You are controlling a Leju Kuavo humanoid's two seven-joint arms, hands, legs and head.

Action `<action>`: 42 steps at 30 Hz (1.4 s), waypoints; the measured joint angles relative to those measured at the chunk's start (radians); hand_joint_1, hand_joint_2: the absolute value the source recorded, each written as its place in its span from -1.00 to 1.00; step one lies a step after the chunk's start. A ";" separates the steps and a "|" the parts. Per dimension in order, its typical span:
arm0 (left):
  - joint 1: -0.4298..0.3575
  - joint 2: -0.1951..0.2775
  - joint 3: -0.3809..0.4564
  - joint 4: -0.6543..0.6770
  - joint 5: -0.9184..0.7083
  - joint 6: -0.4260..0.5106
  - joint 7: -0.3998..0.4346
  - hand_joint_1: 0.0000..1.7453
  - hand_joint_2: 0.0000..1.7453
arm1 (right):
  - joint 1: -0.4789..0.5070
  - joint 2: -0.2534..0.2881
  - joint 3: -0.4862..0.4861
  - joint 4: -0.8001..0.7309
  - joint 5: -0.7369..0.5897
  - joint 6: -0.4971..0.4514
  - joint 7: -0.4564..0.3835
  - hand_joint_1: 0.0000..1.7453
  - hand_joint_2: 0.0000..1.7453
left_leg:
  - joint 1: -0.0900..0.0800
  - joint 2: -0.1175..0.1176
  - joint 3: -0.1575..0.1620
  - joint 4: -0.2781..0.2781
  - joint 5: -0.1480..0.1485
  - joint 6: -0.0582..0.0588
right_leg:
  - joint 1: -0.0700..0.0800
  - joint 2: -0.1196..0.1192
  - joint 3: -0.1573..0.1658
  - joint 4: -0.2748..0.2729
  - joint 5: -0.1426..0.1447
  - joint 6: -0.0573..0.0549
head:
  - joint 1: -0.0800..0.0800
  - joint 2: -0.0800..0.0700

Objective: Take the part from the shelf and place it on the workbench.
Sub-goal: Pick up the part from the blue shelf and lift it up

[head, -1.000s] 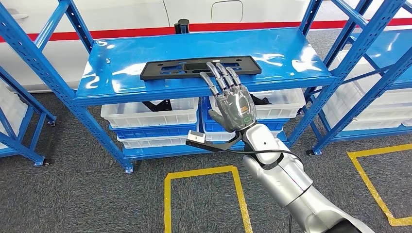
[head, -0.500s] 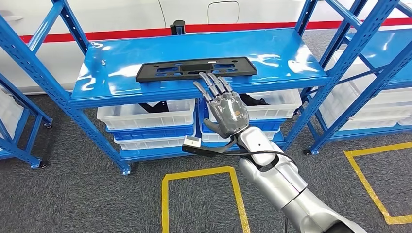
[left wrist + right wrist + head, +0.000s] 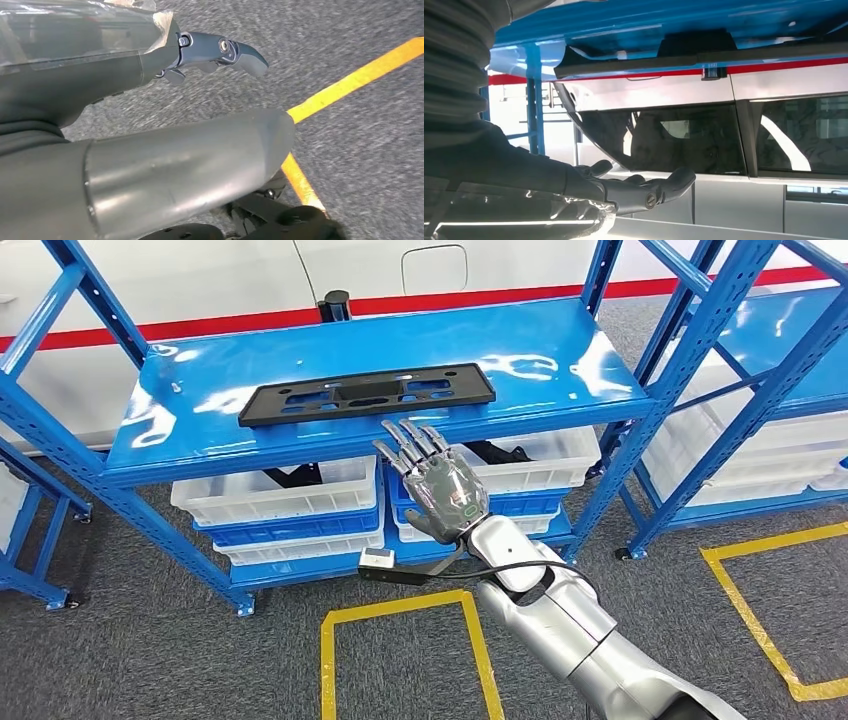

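Your right hand (image 3: 443, 488) sits mid-frame — fingers spread, holding nothing — just below the black part (image 3: 366, 394) lying flat on the blue shelf (image 3: 560, 350). Left hand (image 3: 220, 50): can't tell.

Right arm: silver, entered from the 5 o'clock corner of the head view and extended toward 11 o'clock. Right hand (image 3: 441, 487): held flat, back shown, fingers (image 3: 402, 447) straight and apart, pointed toward 11 o'clock; nothing gripped. Left hand (image 3: 150, 120): seen at its wrist camera, one dark finger (image 3: 225, 50) slightly bent, nothing held.
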 joint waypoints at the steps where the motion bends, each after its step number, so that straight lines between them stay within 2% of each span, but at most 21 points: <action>1: 0.000 0.000 0.000 0.000 0.000 0.000 0.000 -1.00 -1.00 | -0.003 0.001 0.004 0.002 0.000 0.000 0.000 -1.00 1.00 | -0.003 -0.004 0.026 -0.060 0.025 0.006 | 0.003 0.003 0.006 -0.001 -0.006 0.003 | 0.001 0.000; 3: -0.002 0.001 0.000 0.000 -0.001 -0.001 0.001 -1.00 -1.00 | -0.008 0.003 0.010 0.006 0.000 0.000 -0.001 -1.00 1.00 | -0.011 -0.006 0.056 -0.117 0.028 0.013 | 0.006 0.005 0.011 -0.003 -0.009 0.015 | 0.001 0.000; 7: -0.002 0.000 0.000 0.000 -0.001 -0.001 0.001 -1.00 -1.00 | -0.011 0.002 0.020 0.011 -0.003 0.000 -0.002 -1.00 1.00 | -0.011 -0.003 0.091 -0.149 0.023 0.028 | 0.005 -0.003 -0.002 0.036 -0.015 0.035 | 0.002 0.000; 11: -0.004 0.000 0.000 0.000 -0.001 -0.001 0.001 -1.00 -1.00 | -0.014 0.000 0.028 0.018 -0.003 0.000 -0.002 -1.00 1.00 | -0.010 -0.003 0.109 -0.155 0.013 0.037 | 0.005 -0.011 -0.144 0.258 -0.083 0.038 | 0.007 0.000; 12: -0.003 -0.001 0.000 0.000 -0.001 -0.002 0.001 -1.00 -1.00 | -0.011 -0.001 0.030 0.021 -0.003 0.000 -0.002 -1.00 1.00 | -0.010 -0.003 0.112 -0.155 0.008 0.037 | 0.005 -0.012 -0.168 0.277 -0.083 0.041 | 0.007 0.000; 13: -0.002 -0.001 0.000 0.000 -0.001 -0.002 0.001 -1.00 -1.00 | -0.010 -0.002 0.031 0.023 -0.003 0.000 -0.002 -1.00 1.00 | -0.010 -0.003 0.119 -0.154 0.003 0.036 | 0.005 -0.013 -0.173 0.257 -0.065 0.048 | 0.007 0.000; 15: -0.001 -0.002 0.000 0.000 -0.001 -0.002 0.001 -1.00 -1.00 | -0.009 -0.003 0.032 0.025 -0.003 0.000 -0.002 -1.00 1.00 | -0.010 -0.004 0.136 -0.154 -0.010 0.031 | 0.006 -0.018 -0.128 0.120 0.013 0.063 | 0.007 0.000; 16: -0.002 -0.002 0.000 0.000 -0.001 -0.002 0.001 -1.00 -1.00 | -0.010 -0.003 0.032 0.025 -0.003 0.000 -0.002 -1.00 1.00 | -0.011 -0.004 0.145 -0.154 -0.017 0.027 | 0.008 -0.022 -0.103 0.052 0.042 0.062 | 0.007 0.000; 18: -0.002 -0.002 0.000 0.000 -0.001 -0.002 0.001 -1.00 -1.00 | -0.012 -0.003 0.034 0.027 -0.003 0.000 -0.002 -1.00 1.00 | -0.014 -0.002 0.153 -0.152 -0.028 0.016 | 0.013 -0.027 -0.072 -0.017 0.063 0.039 | 0.006 0.000; 20: -0.002 -0.002 0.000 0.000 -0.001 -0.002 0.001 -1.00 -1.00 | -0.011 -0.002 0.037 0.029 -0.003 0.000 -0.002 -1.00 1.00 | -0.016 -0.001 0.157 -0.147 -0.033 0.004 | 0.012 -0.024 -0.061 -0.021 0.060 0.014 | 0.005 0.000; 22: -0.002 -0.002 0.000 0.000 -0.001 -0.002 0.002 -1.00 -1.00 | -0.012 0.000 0.038 0.031 -0.003 0.000 -0.002 -1.00 1.00 | -0.014 -0.002 0.149 -0.117 -0.044 -0.005 | 0.004 -0.021 -0.043 -0.026 0.061 0.002 | 0.004 0.000; 24: -0.004 -0.002 0.000 0.000 -0.004 -0.004 0.005 -1.00 -1.00 | -0.012 0.004 0.040 0.032 -0.003 -0.001 -0.002 -1.00 1.00 | -0.009 -0.003 0.095 -0.023 -0.075 -0.015 | 0.000 -0.020 -0.028 -0.028 0.053 -0.009 | 0.001 0.000; 26: -0.003 -0.002 0.000 0.000 -0.007 -0.004 0.011 -1.00 -1.00 | -0.009 0.005 0.043 0.036 -0.005 -0.002 -0.002 -1.00 1.00 | -0.006 -0.003 0.012 0.093 -0.116 -0.025 | 0.000 -0.018 -0.019 -0.028 0.044 -0.015 | -0.001 0.000; 27: -0.002 -0.002 0.000 0.000 -0.008 -0.005 0.014 -1.00 -1.00 | -0.007 0.005 0.045 0.038 -0.006 -0.003 -0.002 -1.00 1.00 | -0.004 -0.003 -0.019 0.120 -0.120 -0.028 | 0.000 -0.017 -0.014 -0.028 0.038 -0.015 | -0.001 0.000; 28: 0.000 -0.002 0.000 0.000 -0.008 -0.005 0.016 -1.00 -1.00 | -0.005 0.005 0.047 0.040 -0.008 -0.003 -0.002 -1.00 1.00 | -0.003 -0.003 -0.031 0.110 -0.101 -0.030 | 0.000 -0.014 -0.007 -0.028 0.032 -0.013 | -0.002 0.000; 29: 0.001 -0.001 0.000 0.000 -0.008 -0.005 0.017 -1.00 -1.00 | -0.004 0.005 0.049 0.041 -0.010 -0.004 -0.002 -1.00 1.00 | 0.000 -0.003 -0.025 0.064 -0.059 -0.030 | -0.001 -0.012 0.003 -0.028 0.025 -0.010 | -0.002 0.000; 31: 0.002 0.001 0.000 0.000 -0.008 -0.007 0.017 -1.00 -1.00 | -0.004 0.006 0.054 0.043 -0.012 -0.004 -0.002 -1.00 1.00 | 0.003 -0.002 0.016 -0.070 0.031 -0.029 | 0.000 -0.010 0.022 -0.028 0.010 -0.002 | -0.001 0.000; 33: 0.001 0.000 0.000 0.000 -0.008 -0.009 0.017 -1.00 -1.00 | -0.006 0.006 0.057 0.043 -0.013 -0.004 -0.002 -1.00 1.00 | -0.002 -0.002 0.043 -0.137 0.052 -0.018 | 0.004 -0.009 0.029 -0.028 -0.001 0.010 | -0.001 0.000; 37: 0.004 -0.002 0.000 0.000 -0.008 -0.010 0.016 -1.00 -1.00 | -0.010 0.009 0.063 0.045 -0.016 -0.005 -0.002 -1.00 1.00 | -0.006 -0.001 0.061 -0.145 0.052 0.010 | 0.006 -0.011 0.025 -0.015 -0.023 0.033 | -0.001 0.000; 39: 0.002 -0.002 0.000 -0.001 -0.008 -0.008 0.015 -1.00 -1.00 | -0.013 0.009 0.065 0.045 -0.020 -0.005 0.000 -1.00 1.00 | -0.004 0.001 0.070 -0.150 0.049 0.022 | 0.006 -0.014 -0.026 0.079 -0.059 0.031 | 0.001 0.000; 42: 0.002 -0.002 0.000 -0.001 -0.008 -0.007 0.015 -1.00 -1.00 | -0.009 0.005 0.070 0.049 -0.024 -0.006 0.002 -1.00 1.00 | -0.007 -0.001 0.079 -0.150 0.036 0.031 | 0.006 -0.015 -0.153 0.273 -0.106 0.029 | 0.002 0.000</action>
